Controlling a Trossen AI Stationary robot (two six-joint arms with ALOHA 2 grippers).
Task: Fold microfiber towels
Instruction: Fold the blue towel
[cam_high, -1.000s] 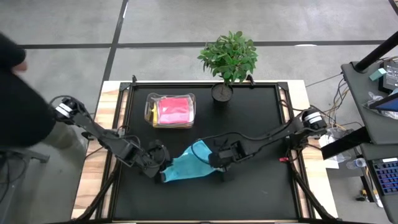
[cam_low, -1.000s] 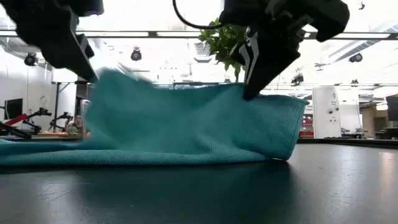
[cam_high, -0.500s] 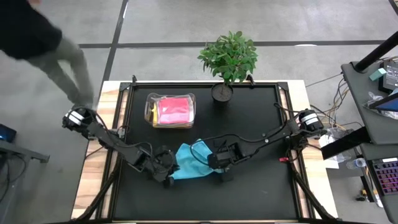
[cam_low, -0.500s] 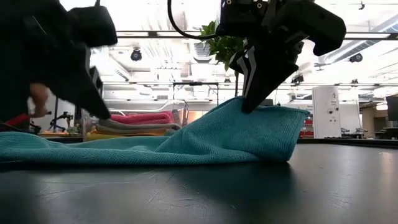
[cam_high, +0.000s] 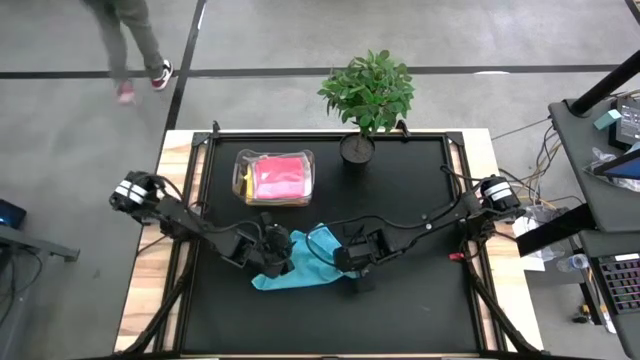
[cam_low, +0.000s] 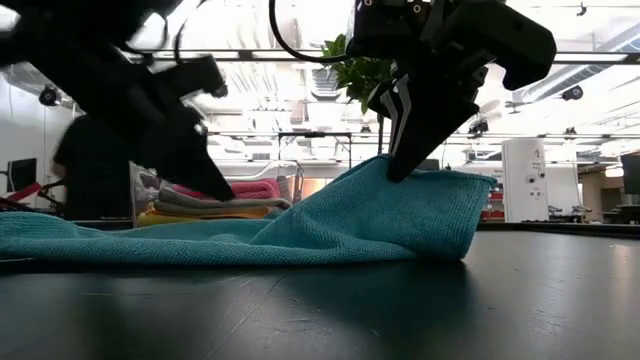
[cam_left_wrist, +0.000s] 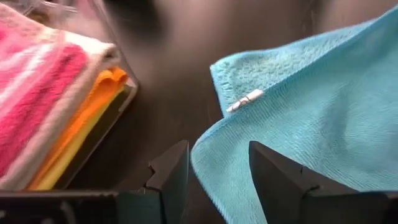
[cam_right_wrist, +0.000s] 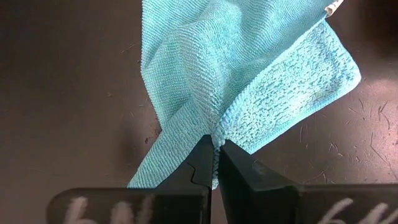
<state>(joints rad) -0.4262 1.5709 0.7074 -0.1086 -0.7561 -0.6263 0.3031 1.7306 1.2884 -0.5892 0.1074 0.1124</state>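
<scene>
Near the clear box (cam_high: 273, 178): teal towel (cam_high: 300, 265) pinched by right gripper (cam_high: 352, 262) | left gripper (cam_high: 277, 250) jaws parted, nothing held.

The teal towel (cam_right_wrist: 249, 93) is soft cloth with a nubbly, looped weave. The desk (cam_right_wrist: 74, 74) top is dark, smooth and faintly glossy, with wooden edges. The clear plastic box (cam_high: 243, 180) shines; the folded towels (cam_left_wrist: 43, 93) inside look fluffy.

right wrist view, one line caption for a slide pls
Right claw shut on a pinched fold of the teal towel on the dark table.
</scene>
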